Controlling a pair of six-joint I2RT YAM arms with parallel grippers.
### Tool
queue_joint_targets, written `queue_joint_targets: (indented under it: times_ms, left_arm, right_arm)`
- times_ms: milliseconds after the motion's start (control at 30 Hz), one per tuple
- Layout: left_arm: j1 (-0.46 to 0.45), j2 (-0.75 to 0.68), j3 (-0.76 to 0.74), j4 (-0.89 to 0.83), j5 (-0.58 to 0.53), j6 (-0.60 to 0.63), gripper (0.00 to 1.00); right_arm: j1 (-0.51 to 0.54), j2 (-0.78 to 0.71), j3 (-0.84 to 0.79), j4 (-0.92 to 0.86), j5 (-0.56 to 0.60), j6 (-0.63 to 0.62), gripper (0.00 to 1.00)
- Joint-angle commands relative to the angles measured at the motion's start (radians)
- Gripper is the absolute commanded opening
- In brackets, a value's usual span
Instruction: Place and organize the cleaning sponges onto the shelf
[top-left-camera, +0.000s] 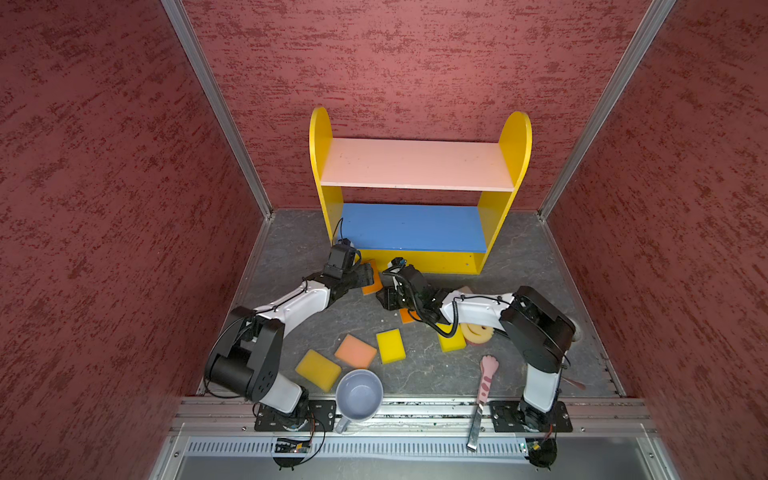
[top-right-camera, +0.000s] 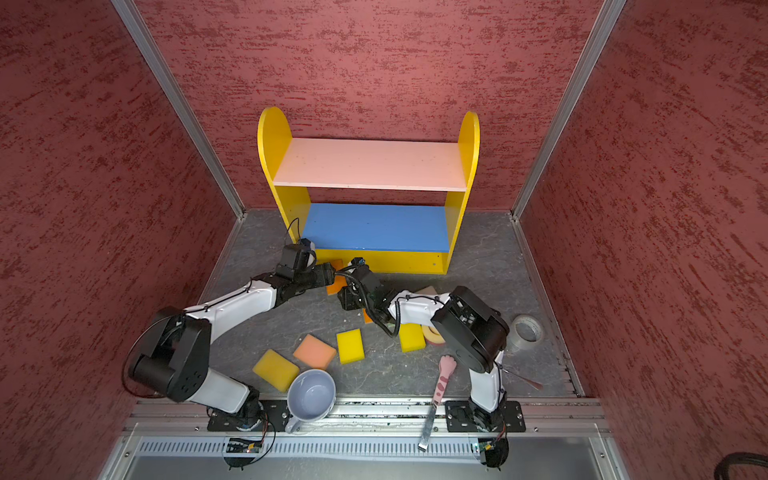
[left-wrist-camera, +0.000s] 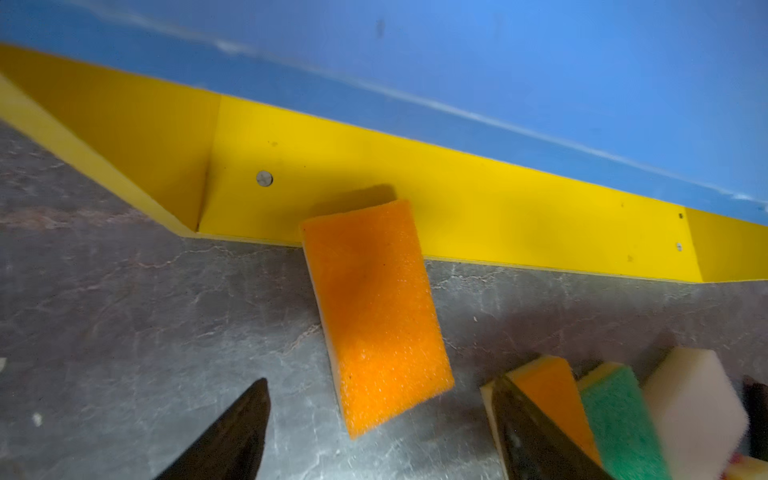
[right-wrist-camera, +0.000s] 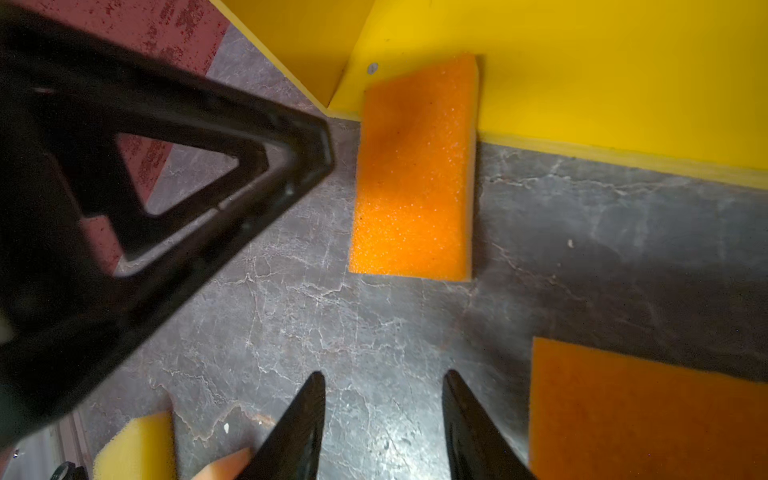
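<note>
The shelf (top-left-camera: 415, 166) stands at the back wall, its pink and blue boards bare in both top views. An orange sponge (left-wrist-camera: 374, 311) leans against the shelf's yellow bottom front board (right-wrist-camera: 582, 83). My left gripper (left-wrist-camera: 380, 382) is open, its fingers either side of that sponge's near end without touching it. Just right of it, my right gripper (right-wrist-camera: 384, 374) is open over bare floor. Another orange sponge (right-wrist-camera: 644, 415) lies beside it. Yellow (top-left-camera: 318, 370), peach (top-left-camera: 355, 351) and yellow (top-left-camera: 390, 345) sponges lie near the front, and a round smiley sponge (top-left-camera: 478, 332) lies under the right arm.
A grey-blue mug (top-left-camera: 358, 395) and a pink cat-paw tool (top-left-camera: 484, 382) lie at the front rail. A tape roll (top-right-camera: 525, 332) sits at the right wall. Red walls close in three sides. Green (left-wrist-camera: 619, 419) and pale (left-wrist-camera: 694, 407) sponges lie by the right arm.
</note>
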Motion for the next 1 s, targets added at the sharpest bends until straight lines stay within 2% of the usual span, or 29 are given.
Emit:
queue_joint_targets:
  times_ms: [0,133,167,200,233,333,367,433,500,633,967]
  left_arm:
    - [-0.012,-0.094,-0.051,-0.05,-0.06,-0.022,0.86]
    - [-0.01,-0.224,-0.128,-0.086,-0.096,-0.03,0.84]
    - [-0.008,-0.248,-0.142,-0.098,-0.103,-0.03,0.82]
    - [-0.007,-0.28,-0.158,-0.114,-0.113,-0.032,0.79]
    - [-0.004,-0.31,-0.175,-0.131,-0.127,-0.037,0.69]
    - [0.003,-0.392,-0.228,-0.164,-0.169,-0.06,0.3]
    - [0.008,-0.422,-0.247,-0.178,-0.184,-0.071,0.22]
    - [0.028,-0.466,-0.279,-0.197,-0.197,-0.099,0.14]
    - [0.059,-0.511,-0.315,-0.208,-0.188,-0.13,0.1]
    - [0.105,-0.558,-0.37,-0.205,-0.169,-0.153,0.08]
    - [0.126,-0.535,-0.394,-0.179,-0.14,-0.169,0.1]
  right_arm:
    - [0.02,-0.029,-0.004,0.019,0.051,-0.059,0.44]
    - [0.046,0.004,0.015,0.033,0.056,-0.088,0.29]
    - [0.052,0.017,0.028,0.032,0.059,-0.096,0.22]
    - [0.061,0.033,0.044,0.028,0.066,-0.108,0.08]
    - [0.07,0.05,0.061,0.019,0.078,-0.121,0.0]
    - [0.085,0.096,0.102,0.003,0.113,-0.138,0.0]
    - [0.086,0.11,0.109,0.001,0.124,-0.132,0.0]
    - [0.087,0.137,0.121,0.001,0.139,-0.117,0.0]
    - [0.087,0.165,0.138,-0.005,0.142,-0.106,0.0]
    - [0.087,0.218,0.175,-0.01,0.147,-0.088,0.0]
    - [0.058,0.314,0.237,0.061,0.2,-0.096,0.0]
